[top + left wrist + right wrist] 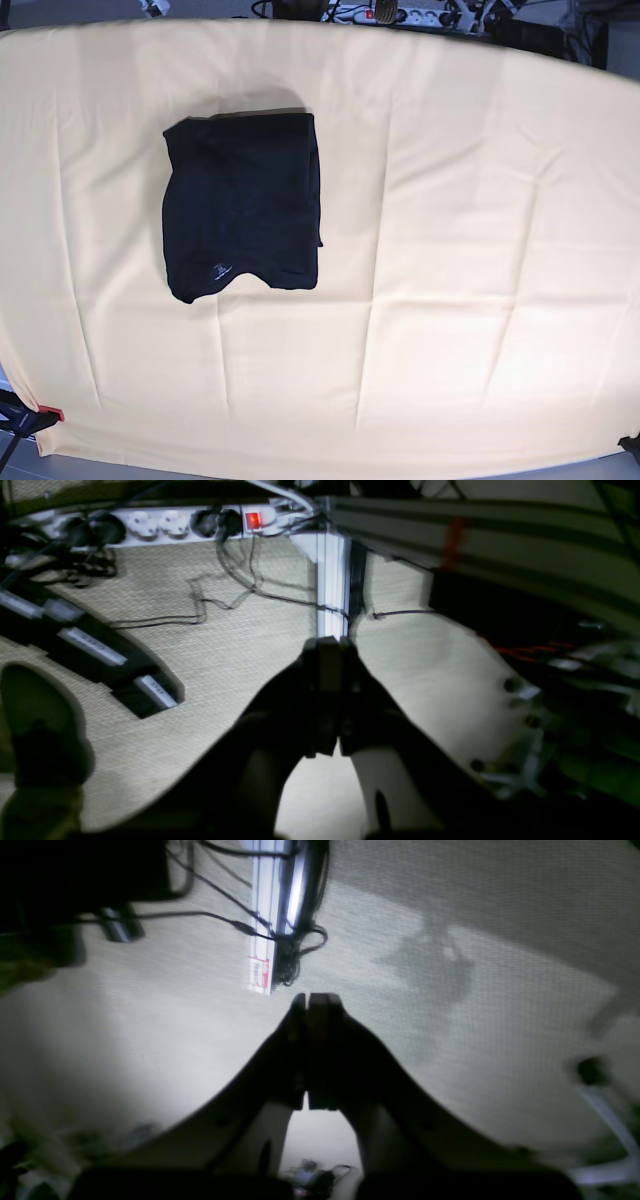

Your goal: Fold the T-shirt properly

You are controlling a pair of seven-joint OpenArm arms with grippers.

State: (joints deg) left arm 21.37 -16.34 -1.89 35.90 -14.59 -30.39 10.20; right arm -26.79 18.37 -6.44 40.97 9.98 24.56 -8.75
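T-shirt (242,208): black, folded into a compact upright rectangle, lying flat on the left-centre of the surface (470,250) in the base view.
Long axis: runs near to far, taller than wide.
Orientation: straight folded edge at the far end; the near edge is uneven, with a curved notch and a rounded corner at the near left. A tiny pale logo mark sits close to that near edge.
Edges: right side straight, with a small tab of fabric sticking out near the middle; left side slightly bulged.
Surface: covered by a pale yellow cloth with faint creases; it fills nearly the whole base view.
Left tool (330,645): seen only in its wrist view, jaws clenched together with no gap, nothing between them, hanging above carpeted floor beside a pale metal frame post (331,580).
Right tool (316,1001): seen only in its wrist view, jaws pressed together, grasping nothing, above the same kind of carpet.
Contact: neither tool touches the T-shirt; neither arm appears in the base view.
Floor clutter: a white power strip (165,524) with a lit red switch and black cables (225,600) lies at the far side of the left wrist view.
Hard to make out: both wrist views are dark and blurred; the fingers are silhouettes. The logo's design is too small to read.
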